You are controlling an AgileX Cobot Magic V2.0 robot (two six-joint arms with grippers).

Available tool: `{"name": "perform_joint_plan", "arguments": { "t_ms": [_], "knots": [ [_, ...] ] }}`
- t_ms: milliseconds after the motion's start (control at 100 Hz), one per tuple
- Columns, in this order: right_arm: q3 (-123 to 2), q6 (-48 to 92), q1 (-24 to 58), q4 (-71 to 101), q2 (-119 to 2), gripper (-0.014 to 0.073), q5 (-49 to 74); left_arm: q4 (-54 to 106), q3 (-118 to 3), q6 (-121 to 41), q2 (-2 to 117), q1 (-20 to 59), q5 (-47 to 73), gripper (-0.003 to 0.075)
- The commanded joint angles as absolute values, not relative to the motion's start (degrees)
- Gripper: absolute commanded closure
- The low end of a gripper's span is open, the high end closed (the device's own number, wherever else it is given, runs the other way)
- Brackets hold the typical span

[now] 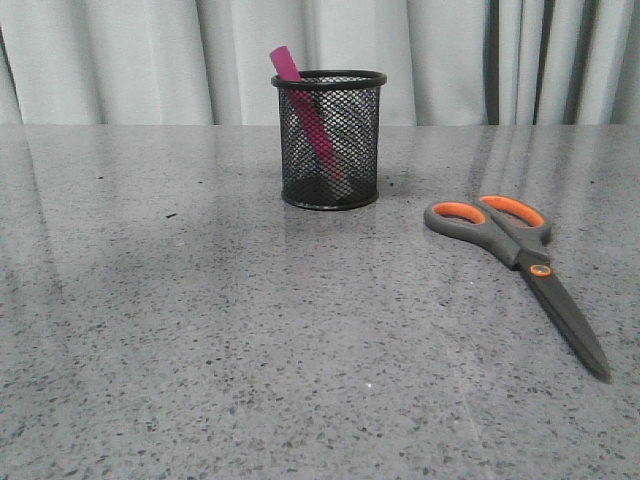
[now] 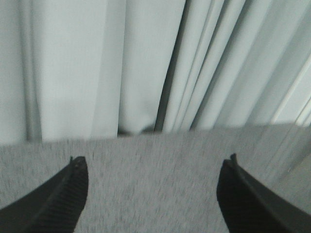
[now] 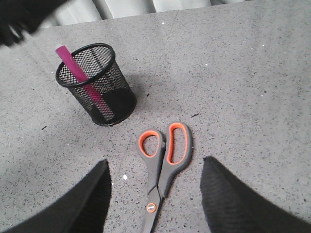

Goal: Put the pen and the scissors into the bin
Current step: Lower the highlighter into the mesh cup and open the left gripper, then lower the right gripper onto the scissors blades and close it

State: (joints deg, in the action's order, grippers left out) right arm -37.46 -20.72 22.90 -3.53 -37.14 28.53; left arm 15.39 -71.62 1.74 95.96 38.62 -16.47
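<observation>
The black mesh bin (image 1: 330, 140) stands upright at the table's middle back. The magenta pen (image 1: 310, 115) leans inside it, its top sticking out over the rim. Both also show in the right wrist view: bin (image 3: 97, 87), pen (image 3: 82, 82). The scissors (image 1: 520, 260) lie flat and closed on the table at the right, handles toward the bin. My right gripper (image 3: 155, 167) is open above the scissors (image 3: 163, 165), its jaws either side of the handles, not touching. My left gripper (image 2: 153, 165) is open and empty above bare table, facing the curtain. Neither gripper shows in the front view.
A grey speckled table (image 1: 200, 330) runs back to a pale curtain (image 1: 120, 60). A dark blurred shape (image 3: 24, 17) sits at one corner of the right wrist view.
</observation>
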Motion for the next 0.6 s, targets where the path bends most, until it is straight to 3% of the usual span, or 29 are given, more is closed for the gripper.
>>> {"name": "perform_joint_plan", "arguments": {
  "t_ms": [0, 140, 260, 400, 590],
  "knots": [
    [-39.4, -20.2, 22.9, -3.7, -37.3, 0.0220, 25.2, 13.6, -73.3, 1.0, 86.9, 38.4, -19.0, 0.0255],
    [-42.8, -15.4, 23.3, -1.8, -38.3, 0.0220, 33.1, 7.5, -73.3, 0.0, 74.9, 39.4, -3.6, 0.0380],
    [-49.1, -5.6, 25.5, 1.7, -43.5, 0.0220, 43.2, 3.6, -72.4, 0.0, 66.5, 41.6, 11.1, 0.0398],
    [-55.7, -2.9, 29.2, 1.6, -53.4, 0.0219, 52.7, 3.6, -66.9, 0.0, 58.7, 43.8, 14.9, 0.0398],
    [-58.7, -4.2, 32.7, 1.6, -65.0, 0.0214, 52.4, 4.0, -60.0, 0.0, 50.6, 44.9, 14.9, 0.0398]
  ]
}}
